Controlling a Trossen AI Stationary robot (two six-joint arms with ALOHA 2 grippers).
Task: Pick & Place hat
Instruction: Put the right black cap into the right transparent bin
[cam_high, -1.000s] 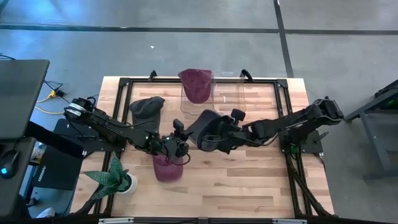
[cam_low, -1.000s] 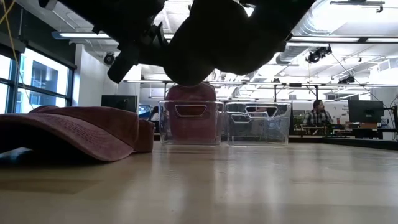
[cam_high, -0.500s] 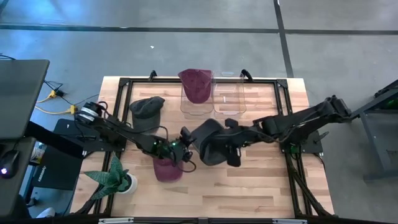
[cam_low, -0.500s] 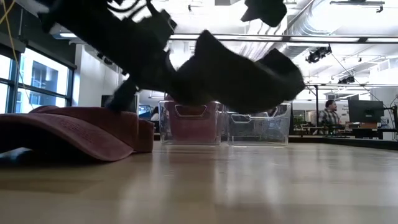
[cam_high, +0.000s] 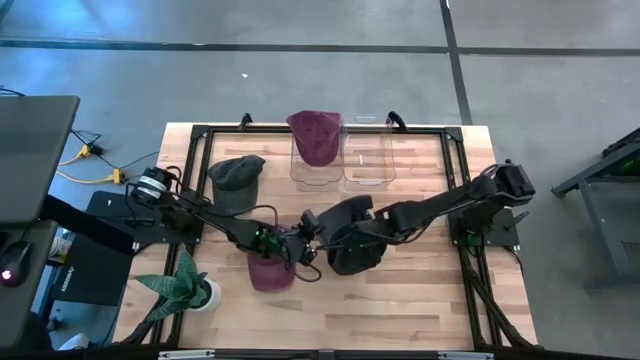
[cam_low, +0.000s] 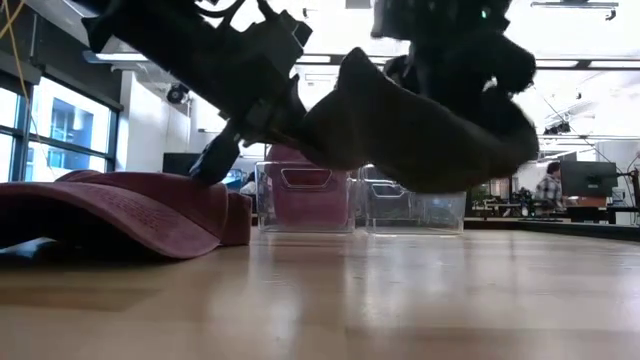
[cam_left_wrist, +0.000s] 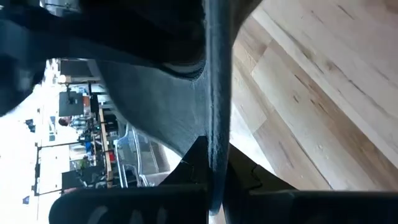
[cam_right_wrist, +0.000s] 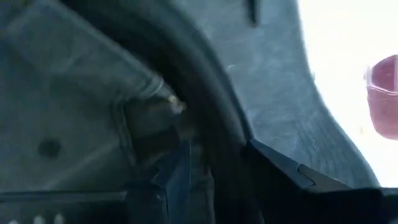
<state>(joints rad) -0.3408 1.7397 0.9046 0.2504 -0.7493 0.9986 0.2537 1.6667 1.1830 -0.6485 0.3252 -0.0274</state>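
Note:
A dark grey cap (cam_high: 352, 236) hangs above the table's middle between both grippers; it also shows in the low view (cam_low: 410, 130). My left gripper (cam_high: 308, 243) is shut on its left side. My right gripper (cam_high: 338, 240) is part open around it from the right. A maroon cap (cam_high: 268, 270) lies crown up on the table just left of them. Another dark cap (cam_high: 236, 178) lies at the far left. A second maroon cap (cam_high: 315, 135) sits in the left clear bin (cam_high: 300, 172). My left gripper pinches the dark cap's thin edge (cam_left_wrist: 215, 134) between its two fingers, coming from the table's left, slanting down. The cap is clear of the table. My right gripper is part open around the cap's rim (cam_right_wrist: 208, 134), one finger inside the cap (cam_right_wrist: 177, 168) and one outside, coming from the right. The cap hangs lifted, hollow side toward the gripper.
A second clear bin (cam_high: 368, 160) stands at the far edge beside the first. A potted plant (cam_high: 185, 285) stands at the near left corner. Bare wood (cam_high: 420, 290) lies near and right of the grippers. A black frame (cam_high: 465, 250) runs round the table.
My right gripper has carried the dark cap toward the near edge and down, closer to the table, and the cap has turned over in the hold. My left gripper has gone right, to the cap's left edge.

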